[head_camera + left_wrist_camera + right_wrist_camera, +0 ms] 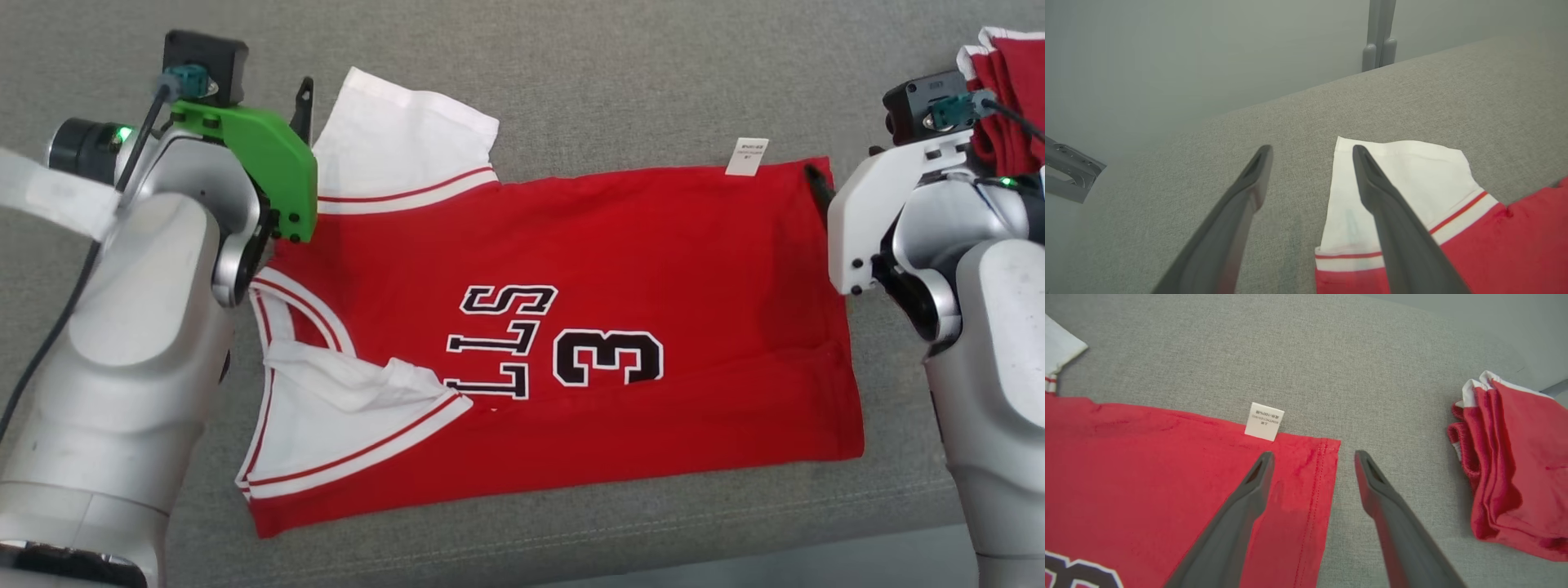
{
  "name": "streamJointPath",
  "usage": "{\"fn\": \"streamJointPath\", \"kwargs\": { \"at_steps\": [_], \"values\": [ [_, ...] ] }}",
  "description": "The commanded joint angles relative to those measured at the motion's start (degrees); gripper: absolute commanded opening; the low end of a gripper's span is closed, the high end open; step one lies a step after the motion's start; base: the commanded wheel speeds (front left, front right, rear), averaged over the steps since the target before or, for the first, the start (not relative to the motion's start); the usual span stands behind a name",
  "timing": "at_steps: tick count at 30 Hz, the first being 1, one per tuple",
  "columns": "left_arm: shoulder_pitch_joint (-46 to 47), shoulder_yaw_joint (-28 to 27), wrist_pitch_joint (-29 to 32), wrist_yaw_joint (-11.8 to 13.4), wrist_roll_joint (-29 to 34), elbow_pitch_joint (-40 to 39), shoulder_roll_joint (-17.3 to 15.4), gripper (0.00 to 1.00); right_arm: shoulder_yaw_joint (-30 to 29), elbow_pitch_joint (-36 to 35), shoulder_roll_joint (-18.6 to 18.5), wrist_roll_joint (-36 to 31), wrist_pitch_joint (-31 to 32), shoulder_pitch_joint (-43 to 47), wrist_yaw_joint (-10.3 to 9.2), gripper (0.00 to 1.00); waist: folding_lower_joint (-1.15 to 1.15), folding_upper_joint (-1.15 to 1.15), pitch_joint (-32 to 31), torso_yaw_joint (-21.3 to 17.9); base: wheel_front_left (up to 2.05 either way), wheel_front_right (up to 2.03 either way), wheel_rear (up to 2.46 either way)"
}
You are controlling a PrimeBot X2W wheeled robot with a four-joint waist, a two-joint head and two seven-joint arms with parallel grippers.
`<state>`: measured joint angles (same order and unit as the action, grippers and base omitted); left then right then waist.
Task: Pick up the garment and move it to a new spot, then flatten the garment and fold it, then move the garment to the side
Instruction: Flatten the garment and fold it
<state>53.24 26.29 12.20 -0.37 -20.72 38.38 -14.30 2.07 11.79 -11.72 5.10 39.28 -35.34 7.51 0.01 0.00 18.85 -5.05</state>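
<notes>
The garment [571, 269] is a red jersey with white sleeves and black lettering, spread flat on grey fabric with its neck toward the left. Its near sleeve [343, 408] is rumpled and folded inward. My left gripper [300, 102] hovers open at the far sleeve [1404, 175]; one finger is over the white cloth, the other over bare fabric [1312, 151]. My right gripper [1313, 454] stands open astride the far hem corner [1327, 449], beside the white care label [1264, 421]. Nothing is held by either.
A pile of folded red and white clothes [1511, 477] lies to the right of the jersey, at the top right corner in the head view [1008, 82]. The grey surface's front edge [816, 555] runs along the bottom. A grey post [1380, 36] stands behind the surface.
</notes>
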Motion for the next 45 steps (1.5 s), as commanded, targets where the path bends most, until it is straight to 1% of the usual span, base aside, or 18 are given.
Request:
{"fn": "streamJointPath", "kwargs": {
  "at_steps": [1,4,8,11,13,17,21,27,29,30,31,32,35,39,41,45],
  "values": [
    [2.5,0.5,0.5,-0.6,0.8,1.1,-0.4,1.00,0.1,-0.2,-0.9,-0.2,0.4,-1.4,-0.05,1.00,-0.01,0.00,4.8,-4.3,0.00,0.00,0.00],
    [6.3,1.8,2.6,-1.7,1.8,4.2,-0.3,1.00,0.3,-0.1,-2.2,-0.1,1.1,-3.3,-0.05,1.00,-0.01,0.00,7.0,-5.3,0.00,0.00,0.00],
    [9.4,2.2,4.7,-2.1,2.0,7.2,-0.6,1.00,1.1,0.2,-3.4,0.7,1.7,-5.0,-0.05,1.00,-0.01,0.00,8.7,-6.3,0.00,0.00,0.00],
    [12.2,3.5,8.0,-3.4,2.7,9.6,-1.5,1.00,1.9,0.5,-4.5,1.0,1.7,-6.4,-0.05,1.00,-0.01,0.00,10.2,-7.0,0.00,0.00,0.00],
    [13.5,4.0,9.6,-3.8,3.0,10.9,-2.0,1.00,2.5,0.8,-4.9,1.3,1.7,-6.9,-0.05,1.00,-0.01,0.00,11.0,-7.4,0.00,0.00,0.00],
    [15.8,4.3,11.1,-3.5,3.2,13.0,-2.9,1.00,3.0,1.3,-4.9,1.8,1.0,-8.0,-0.05,1.00,-0.01,0.00,12.3,-7.8,0.00,0.00,0.00],
    [17.1,4.4,12.0,-2.6,3.3,14.4,-3.1,1.00,3.6,2.1,-4.8,1.8,0.3,-8.6,-0.05,1.00,-0.01,0.00,12.6,-8.1,0.00,0.00,0.00],
    [17.5,4.7,12.5,-3.3,2.5,15.5,-2.7,1.00,4.2,3.0,-5.0,2.2,0.0,-8.5,-0.05,1.00,-0.01,0.00,12.5,-8.1,0.00,0.00,0.00],
    [17.3,4.8,13.4,-3.6,2.0,16.2,-2.2,0.46,4.2,3.1,-5.2,2.3,0.1,-8.5,-0.05,1.00,-0.01,0.00,12.6,-8.0,0.00,0.00,0.00],
    [17.3,4.9,13.7,-3.8,1.7,16.5,-1.9,0.38,4.3,3.1,-5.3,2.4,0.2,-8.4,-0.05,1.00,-0.01,0.00,12.6,-7.9,0.00,0.00,0.00],
    [17.1,5.0,13.9,-4.0,1.4,16.7,-1.7,0.22,4.5,3.1,-5.4,2.4,0.4,-8.4,-0.05,1.00,-0.01,0.00,12.6,-7.9,0.00,0.00,0.00],
    [17.0,5.1,13.9,-4.1,1.3,16.8,-1.6,0.00,4.5,3.1,-5.4,2.5,0.4,-8.4,-0.05,1.00,-0.01,0.00,12.6,-7.8,0.00,0.00,0.00],
    [16.8,5.3,13.6,-4.2,0.9,17.1,-1.2,0.00,4.8,2.9,-5.8,2.8,0.6,-8.4,-0.05,1.00,-0.01,0.00,12.5,-7.6,0.00,0.00,0.00],
    [16.6,5.7,12.9,-3.6,0.7,17.6,0.0,0.00,4.5,2.1,-6.3,2.2,-1.4,-8.7,-0.05,1.00,-0.01,0.00,12.3,-7.0,0.00,0.00,0.00],
    [16.1,5.9,12.8,-3.4,0.5,18.0,0.6,0.00,4.0,2.3,-6.2,1.8,-2.6,-8.4,-0.05,1.00,-0.01,0.00,12.0,-6.7,0.00,0.00,0.00],
    [15.3,6.2,12.6,-3.9,0.0,19.1,1.7,0.00,3.3,3.5,-5.3,1.1,-4.1,-7.8,-0.05,1.00,-0.01,0.00,11.4,-6.4,0.00,0.00,0.00]
  ]
}}
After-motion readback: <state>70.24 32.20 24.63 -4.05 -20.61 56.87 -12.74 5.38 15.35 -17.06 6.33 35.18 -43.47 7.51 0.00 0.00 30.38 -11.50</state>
